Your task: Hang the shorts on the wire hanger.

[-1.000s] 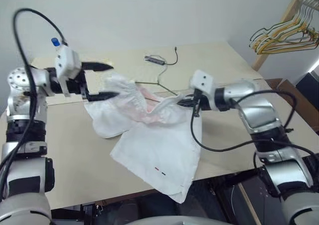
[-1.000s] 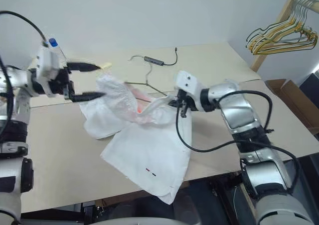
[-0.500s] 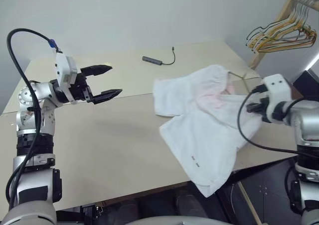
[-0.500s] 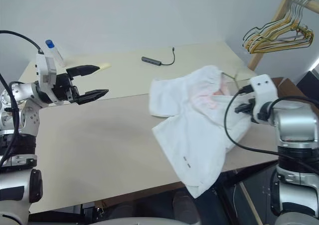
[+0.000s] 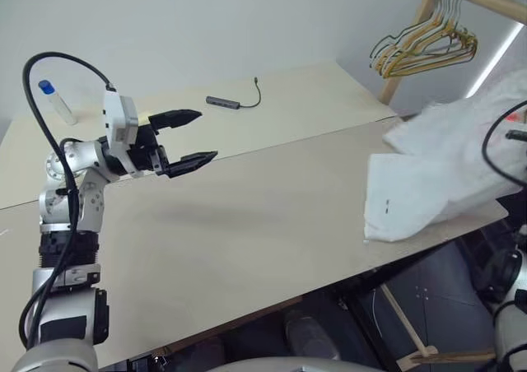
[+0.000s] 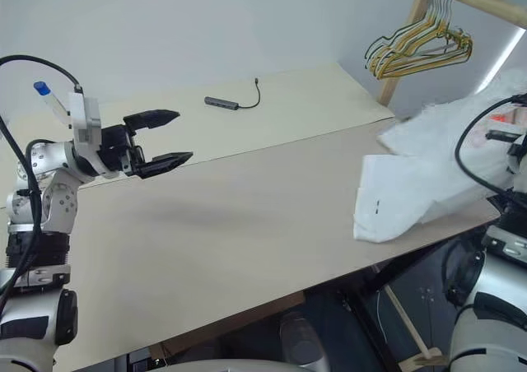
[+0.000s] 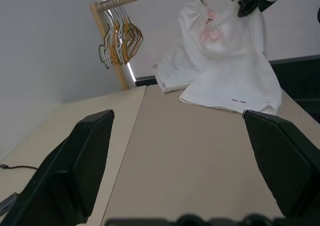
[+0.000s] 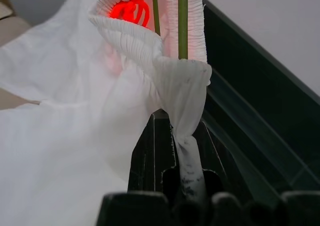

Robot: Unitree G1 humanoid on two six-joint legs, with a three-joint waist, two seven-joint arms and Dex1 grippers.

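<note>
shorts (image 5: 445,174) dragged right, lifted off table (image 5: 247,224)

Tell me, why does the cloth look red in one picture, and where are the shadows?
Right wrist view: a bright red drawstring lies at the shorts' gathered waistband. Left eye view: the left gripper casts a soft shadow on the table. Left wrist view: its fingers look blurred.

I can't read any text, label, brand or number anywhere from here. The shorts (image 5: 445,170) carry two small dashes near one hem, which are marks, not lettering.
</note>
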